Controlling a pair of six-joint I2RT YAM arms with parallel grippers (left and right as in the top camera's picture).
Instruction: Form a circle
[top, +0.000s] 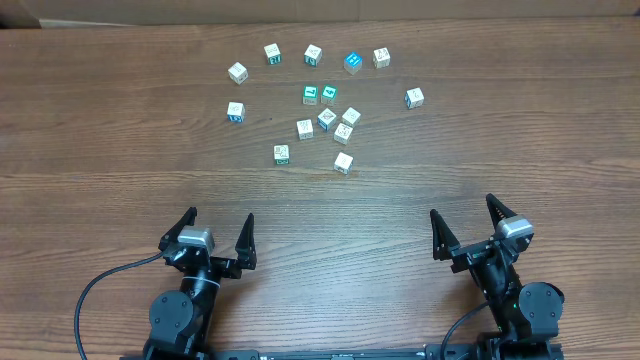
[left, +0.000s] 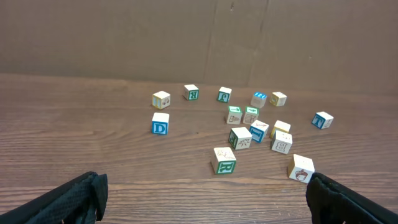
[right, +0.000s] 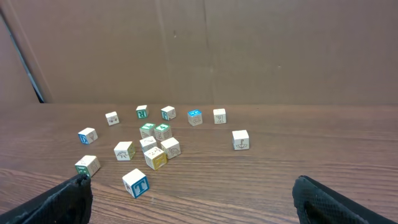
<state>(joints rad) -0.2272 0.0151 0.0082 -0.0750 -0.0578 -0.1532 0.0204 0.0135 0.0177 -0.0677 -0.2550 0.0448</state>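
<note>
Several small lettered cubes, white, pale wood and teal, lie scattered on the far middle of the wooden table. A loose arc runs from one cube past a teal one to another. A clump sits inside it, and they do not make a circle. The nearest cubes are at the front. My left gripper and right gripper stand open near the front edge, well short of the cubes, nothing between their fingers.
A brown cardboard wall stands behind the table's far edge. Bare wood lies between the grippers and the cubes. A black cable loops from the left arm's base at the front left.
</note>
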